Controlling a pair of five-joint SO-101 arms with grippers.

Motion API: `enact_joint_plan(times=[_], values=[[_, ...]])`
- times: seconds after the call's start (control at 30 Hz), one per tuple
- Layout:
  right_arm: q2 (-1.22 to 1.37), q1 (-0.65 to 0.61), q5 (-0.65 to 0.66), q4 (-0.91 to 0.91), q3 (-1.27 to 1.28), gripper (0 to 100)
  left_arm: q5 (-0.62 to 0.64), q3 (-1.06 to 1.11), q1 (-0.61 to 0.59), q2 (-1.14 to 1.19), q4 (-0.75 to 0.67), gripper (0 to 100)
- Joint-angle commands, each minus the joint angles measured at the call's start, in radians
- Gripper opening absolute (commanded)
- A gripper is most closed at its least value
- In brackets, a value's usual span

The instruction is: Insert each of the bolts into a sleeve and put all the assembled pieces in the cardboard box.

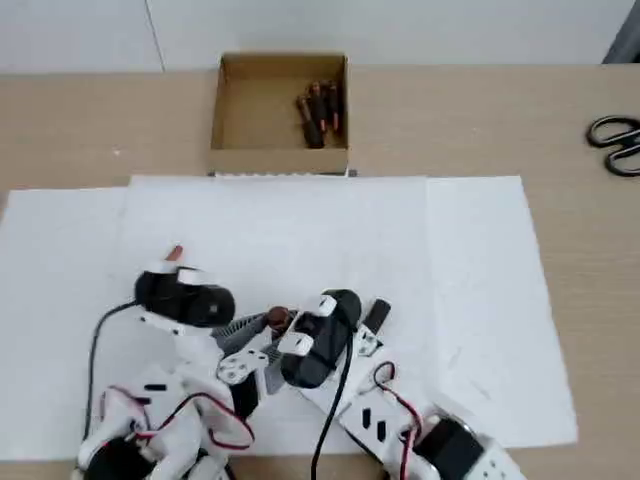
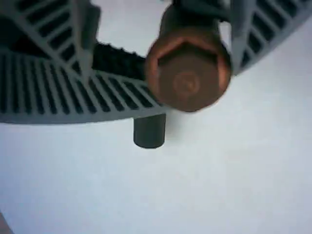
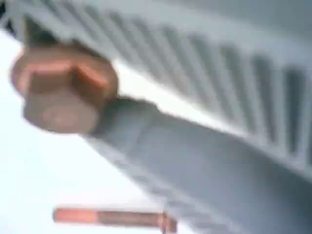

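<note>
Low in the middle of the white paper, a copper bolt (image 1: 277, 318) hangs between my two grippers. In the left wrist view its hex head (image 2: 187, 73) faces the camera between grey ribbed fingers (image 2: 263, 29), and my left gripper (image 1: 260, 326) looks open around it. A dark sleeve (image 2: 197, 7) runs behind the head into my right gripper (image 1: 293, 336), which looks shut on it. A second bolt (image 1: 175, 252) (image 3: 112, 217) lies on the paper by the left arm. A spare black sleeve (image 1: 377, 315) (image 2: 149, 130) lies right of the right gripper.
The cardboard box (image 1: 280, 160) stands at the back centre, beyond the paper (image 1: 470, 260), with several assembled pieces (image 1: 320, 112) in its right corner. Scissors (image 1: 615, 145) lie at the far right of the wooden table.
</note>
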Motion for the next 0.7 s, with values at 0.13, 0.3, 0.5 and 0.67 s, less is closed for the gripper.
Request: enact_joint_plan(times=[0.13,0.3,0.5,0.67], values=[[-0.005,-0.004,0.008,-0.019,-0.035,0.2,-0.012,-0.140,-0.075,-0.005,0.002,19],[-0.005,-0.002,0.008,-0.018,-0.035,0.2,-0.095,-0.223,-0.184,-0.005,-0.003,18],[-0.005,0.018,0.008,-0.016,-0.035,0.2,-0.126,-0.246,-0.256,-0.008,0.000,2],[-0.007,0.223,0.002,0.059,-0.041,0.2,-0.304,-0.139,-0.364,-0.008,-0.043,1]])
